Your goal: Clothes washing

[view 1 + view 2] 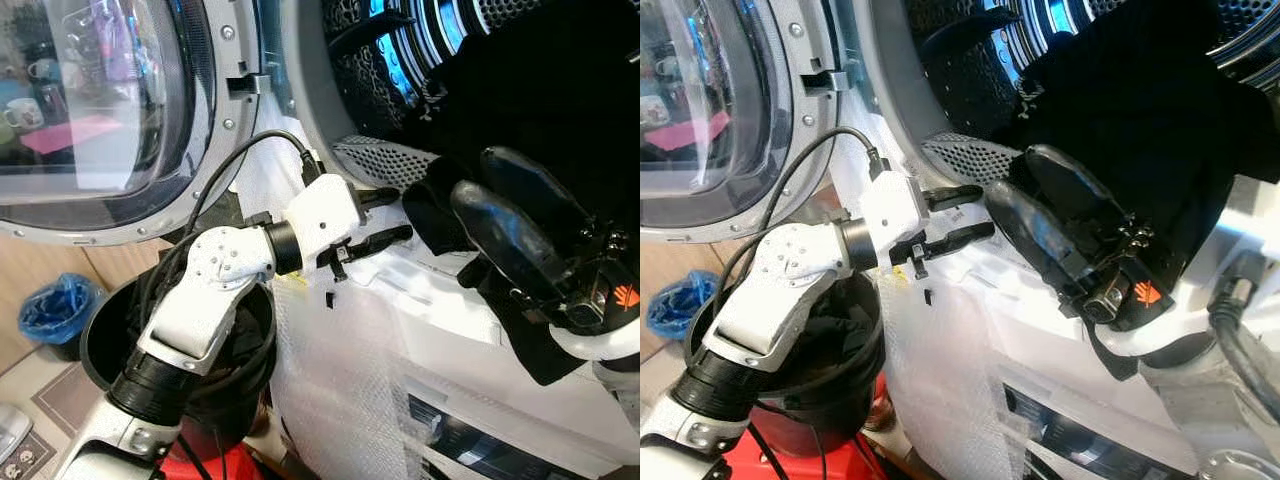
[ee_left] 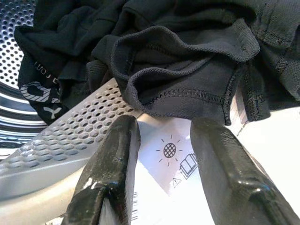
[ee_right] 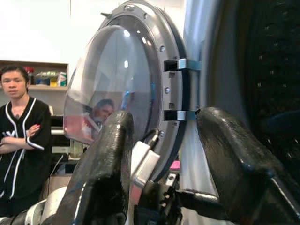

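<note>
Nearest, the right gripper [image 1: 500,195] hovers with fingers spread and empty before the washing machine's drum [image 1: 420,60], where dark clothes [image 2: 187,61] spill over the rim, while the left gripper [image 1: 385,215], also spread, reaches beside them.

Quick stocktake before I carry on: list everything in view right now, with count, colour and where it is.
Washing machine drum: one, perforated silver metal, open, straight ahead.
Machine door: one, round glass in a grey ring, swung open to the left.
Dark garment: one bundle, black, lying at the drum's mouth and draped over its lip.
Basket: one, black, on the floor below the door, dark clothes inside.
Blue bag: one, on the floor left of the basket.
Person: one, black jersey with white trim, arms crossed, standing beyond the door.
Left gripper: open, at the drum's lip near the garment.
Right gripper: open, raised before the drum.
</note>
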Controlling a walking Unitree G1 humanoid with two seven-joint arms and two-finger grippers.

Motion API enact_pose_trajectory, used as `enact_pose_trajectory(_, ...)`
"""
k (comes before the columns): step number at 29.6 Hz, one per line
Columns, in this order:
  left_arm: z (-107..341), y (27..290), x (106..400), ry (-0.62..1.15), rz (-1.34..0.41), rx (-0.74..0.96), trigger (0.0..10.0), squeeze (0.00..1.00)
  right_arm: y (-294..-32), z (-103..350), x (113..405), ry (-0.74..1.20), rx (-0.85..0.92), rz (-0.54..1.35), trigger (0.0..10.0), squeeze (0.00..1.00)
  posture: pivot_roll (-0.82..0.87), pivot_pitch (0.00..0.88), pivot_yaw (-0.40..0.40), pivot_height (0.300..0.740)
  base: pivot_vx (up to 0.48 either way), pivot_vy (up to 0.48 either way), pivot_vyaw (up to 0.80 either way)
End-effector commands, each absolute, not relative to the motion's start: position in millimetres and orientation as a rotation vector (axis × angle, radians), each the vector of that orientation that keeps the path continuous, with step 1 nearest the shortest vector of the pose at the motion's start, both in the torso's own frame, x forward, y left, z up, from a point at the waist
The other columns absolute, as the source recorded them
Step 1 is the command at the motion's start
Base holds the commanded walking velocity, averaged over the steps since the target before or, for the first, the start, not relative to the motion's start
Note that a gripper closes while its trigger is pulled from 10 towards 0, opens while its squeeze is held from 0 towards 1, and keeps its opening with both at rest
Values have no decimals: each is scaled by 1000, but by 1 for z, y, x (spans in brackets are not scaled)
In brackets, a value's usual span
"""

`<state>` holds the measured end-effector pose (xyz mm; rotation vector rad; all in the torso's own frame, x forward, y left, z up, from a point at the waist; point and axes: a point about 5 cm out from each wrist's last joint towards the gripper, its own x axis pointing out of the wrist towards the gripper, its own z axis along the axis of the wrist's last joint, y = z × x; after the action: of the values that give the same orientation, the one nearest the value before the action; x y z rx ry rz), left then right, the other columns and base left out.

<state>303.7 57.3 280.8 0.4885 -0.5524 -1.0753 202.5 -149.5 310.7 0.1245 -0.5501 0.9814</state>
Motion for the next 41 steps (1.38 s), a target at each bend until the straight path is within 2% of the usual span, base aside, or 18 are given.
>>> enact_pose_trajectory(1,291,53,300,-604,-1072,508,10000,0,-149,314,201,-564,112,990,10000,0,105,90,2,740,0,0,-781)
enact_pose_trajectory(5,300,53,299,-640,-1048,499,10000,0,-149,315,207,-564,77,942,10000,0,105,86,-22,740,0,0,-783)
enact_pose_trajectory(8,302,54,300,-644,-1036,495,10000,0,-145,317,216,-567,46,898,10000,0,105,84,-32,740,0,0,0)
enact_pose_trajectory(22,297,53,299,-631,-1026,487,10000,0,-142,314,220,-538,-13,911,10000,0,100,92,-47,740,0,0,0)
enact_pose_trajectory(41,295,53,299,-624,-1029,483,10000,0,-143,312,217,-527,-2,943,10000,0,97,98,-45,740,0,0,-769)
